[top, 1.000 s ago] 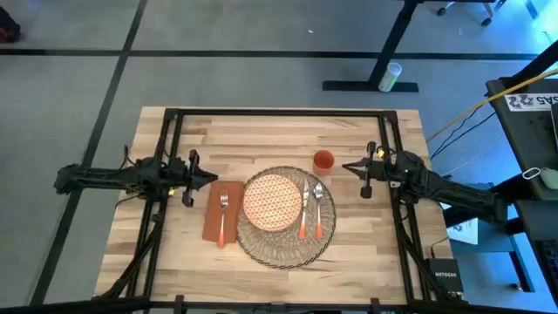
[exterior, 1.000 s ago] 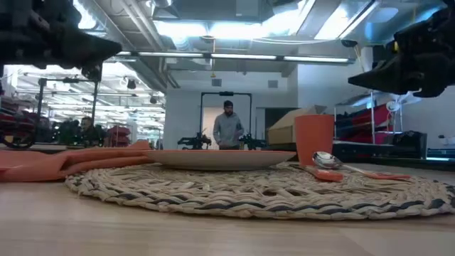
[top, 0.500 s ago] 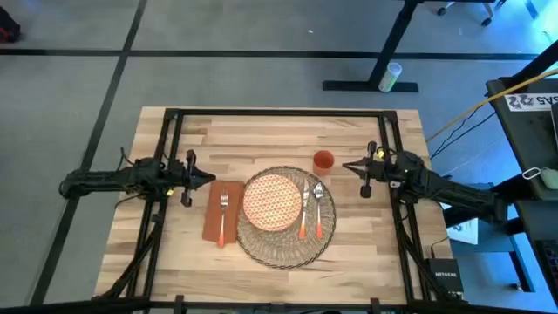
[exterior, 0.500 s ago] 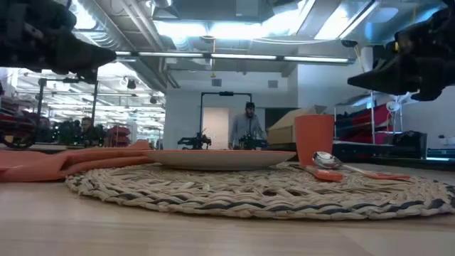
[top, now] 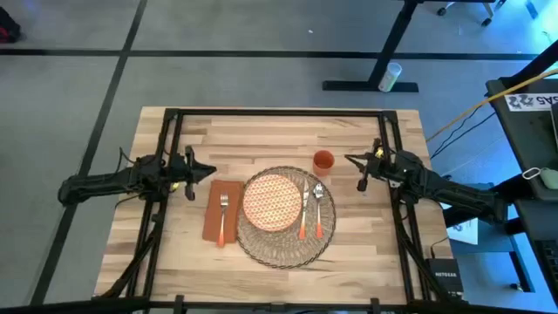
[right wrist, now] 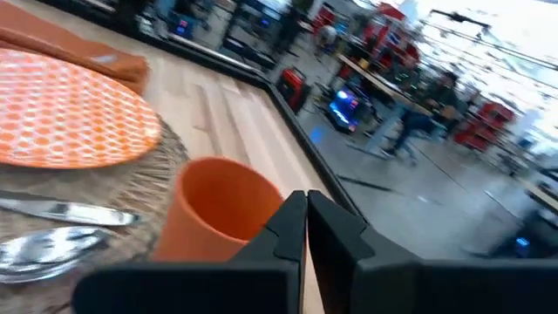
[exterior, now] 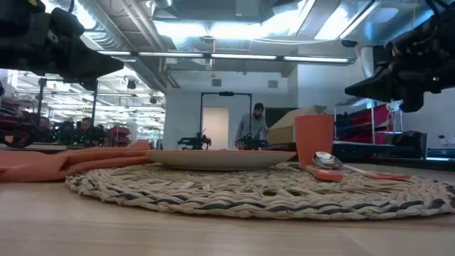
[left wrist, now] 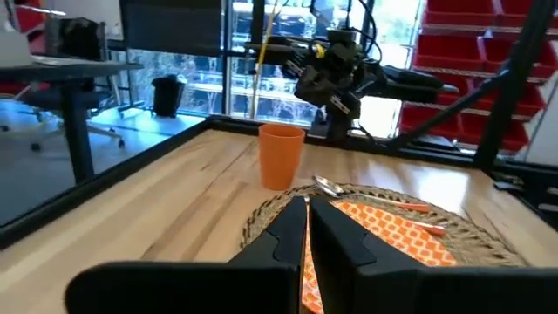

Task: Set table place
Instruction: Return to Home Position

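The place, a round woven straw mat (top: 286,240), lies flat at the middle of the wooden table (top: 261,131). An orange-patterned plate (top: 272,200) rests on the mat, with a spoon (top: 319,208) and a knife (top: 304,216) beside it on the mat's right part. Left of the mat lies a rust-orange napkin (top: 212,214) with a fork (top: 222,214) on it. An orange cup (top: 323,160) stands upright just beyond the mat's far right rim. My left gripper (top: 209,169) hovers shut left of the napkin's far end. My right gripper (top: 349,159) hovers shut right of the cup.
Black frame rails (top: 170,148) run across the tabletop under both arms. Bare wood (top: 261,131) lies along the far edge, and more along the near edge. A person (exterior: 257,126) stands in the room far behind the table.
Both grippers have shifted a little toward the table's far edge and sunk slightly, staying shut. Nothing on the table has moved. The person in the room behind has walked rightward.
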